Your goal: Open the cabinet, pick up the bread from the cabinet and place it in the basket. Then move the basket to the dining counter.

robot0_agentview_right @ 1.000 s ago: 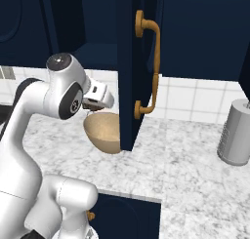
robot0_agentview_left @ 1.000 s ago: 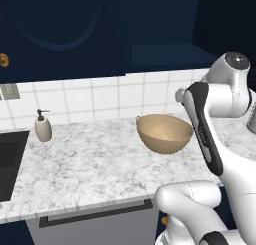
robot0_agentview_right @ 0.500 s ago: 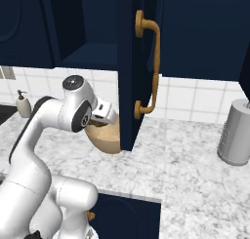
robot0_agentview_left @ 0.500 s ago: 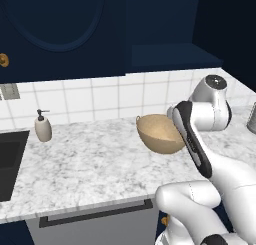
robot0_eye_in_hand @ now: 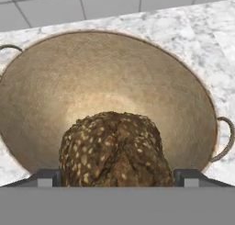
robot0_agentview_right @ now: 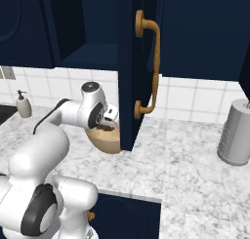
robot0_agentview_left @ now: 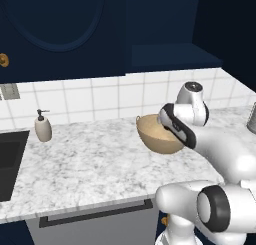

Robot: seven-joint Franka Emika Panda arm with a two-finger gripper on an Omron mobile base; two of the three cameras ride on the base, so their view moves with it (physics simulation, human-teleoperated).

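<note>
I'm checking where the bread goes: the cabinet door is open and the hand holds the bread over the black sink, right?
Not the sink. The hand view shows the bread over the basket, not the black sink. The cabinet door is open, as you said.

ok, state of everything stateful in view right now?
cabinet: door swung open, shelf visible.
bread: between the gripper fingertips, over the basket's inside.
basket: upright on the marble worktop.
gripper: jaws wide either side of the bread; whether they grip it can't be told.
soap dispenser: upright beside the sink.
grey canister: upright.
</note>
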